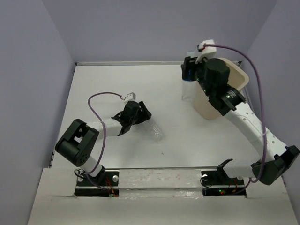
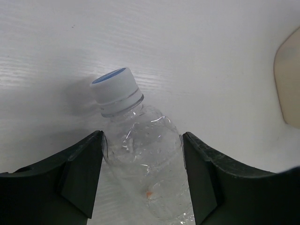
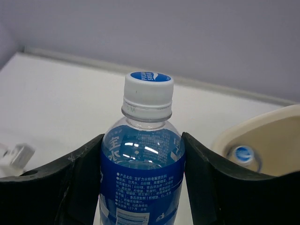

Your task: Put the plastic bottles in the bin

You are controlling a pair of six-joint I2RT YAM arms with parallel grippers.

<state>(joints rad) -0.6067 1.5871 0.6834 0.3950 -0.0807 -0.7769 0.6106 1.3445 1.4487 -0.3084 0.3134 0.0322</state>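
A clear label-free plastic bottle (image 2: 145, 159) with a white cap lies on the white table (image 1: 112, 79) left of centre (image 1: 155, 131). My left gripper (image 2: 143, 136) straddles its shoulder, both fingers against its sides. A blue-labelled bottle (image 3: 140, 178) stands upright in my right gripper (image 3: 143, 137), pinched at the label. In the top view that bottle (image 1: 187, 90) is just left of the beige bin (image 1: 236, 79), under the right gripper (image 1: 188, 75). Another bottle's cap (image 3: 243, 154) shows inside the bin (image 3: 267, 131).
Grey walls close the table at the back and on both sides. The bin's edge (image 2: 288, 84) shows at the far right of the left wrist view. The right arm (image 1: 248, 126) reaches diagonally across the bin's near side.
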